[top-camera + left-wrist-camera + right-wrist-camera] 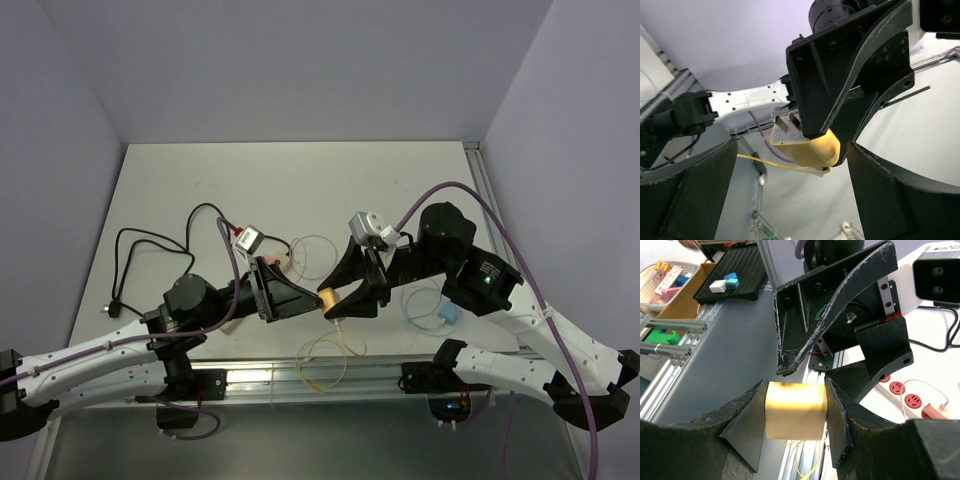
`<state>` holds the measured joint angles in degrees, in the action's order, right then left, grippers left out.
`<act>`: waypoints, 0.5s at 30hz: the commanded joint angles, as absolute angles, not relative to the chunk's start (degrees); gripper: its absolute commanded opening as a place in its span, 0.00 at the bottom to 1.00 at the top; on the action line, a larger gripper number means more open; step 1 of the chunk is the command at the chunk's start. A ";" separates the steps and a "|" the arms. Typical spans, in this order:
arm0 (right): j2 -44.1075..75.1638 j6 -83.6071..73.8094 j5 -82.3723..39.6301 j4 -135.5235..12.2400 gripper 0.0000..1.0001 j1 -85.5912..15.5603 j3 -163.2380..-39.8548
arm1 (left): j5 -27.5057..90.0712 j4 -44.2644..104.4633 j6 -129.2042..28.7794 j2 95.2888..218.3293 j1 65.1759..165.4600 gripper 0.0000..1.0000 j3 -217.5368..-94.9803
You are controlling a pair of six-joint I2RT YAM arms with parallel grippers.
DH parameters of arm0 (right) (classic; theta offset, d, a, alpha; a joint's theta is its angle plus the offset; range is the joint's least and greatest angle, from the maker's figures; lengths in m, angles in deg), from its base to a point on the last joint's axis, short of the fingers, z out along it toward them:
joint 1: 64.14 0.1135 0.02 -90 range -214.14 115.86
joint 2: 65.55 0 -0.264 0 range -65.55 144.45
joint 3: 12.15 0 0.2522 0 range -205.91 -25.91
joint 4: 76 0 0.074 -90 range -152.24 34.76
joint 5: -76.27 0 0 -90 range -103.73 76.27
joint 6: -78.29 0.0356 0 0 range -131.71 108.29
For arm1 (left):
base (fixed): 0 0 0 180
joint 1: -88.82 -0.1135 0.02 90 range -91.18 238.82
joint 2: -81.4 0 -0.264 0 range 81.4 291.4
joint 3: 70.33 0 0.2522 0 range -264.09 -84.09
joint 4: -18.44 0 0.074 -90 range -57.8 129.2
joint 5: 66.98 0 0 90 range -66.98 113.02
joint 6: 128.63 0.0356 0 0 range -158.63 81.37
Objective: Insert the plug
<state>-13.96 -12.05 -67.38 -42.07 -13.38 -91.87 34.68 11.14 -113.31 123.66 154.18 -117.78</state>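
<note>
My right gripper [338, 300] is shut on the yellow plug [331, 300] and holds it above the table's front middle. In the right wrist view the plug [795, 407] is pinched on both sides between the fingers [747, 425]. In the left wrist view the plug [807, 147] shows its metal prongs [786, 123], pointing up-left. My left gripper [305, 300] is open and empty, its fingers [900, 200] wide apart, facing the plug at close range. A white power strip with red sockets [907, 399] lies on the table behind the left gripper.
The plug's yellow cable [325, 360] loops over the front rail. A black cable [150, 250] lies at the left, a thin loop [315, 255] in the middle, a blue piece with a pale cable [447, 313] at the right. Trays of parts [732, 275] sit off the table.
</note>
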 commanded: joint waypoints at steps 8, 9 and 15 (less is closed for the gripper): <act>-14.22 -11.89 -66.64 -46.85 0.00 -12.99 -91.48 | 43.58 -10.85 -123.97 130.88 153.42 0.89 -115.38; -14.22 -11.89 -66.55 -46.86 0.00 -12.99 -91.30 | 43.94 -11.47 -124.15 131.32 153.33 0.87 -115.38; -14.49 -12.07 -65.50 -46.68 0.00 -12.99 -90.34 | 41.66 -12.97 -125.20 131.06 153.33 0.68 -114.85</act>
<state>-13.96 -12.01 -66.79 -43.71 -13.27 -91.01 41.15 -6.71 -123.95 131.88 153.39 -115.16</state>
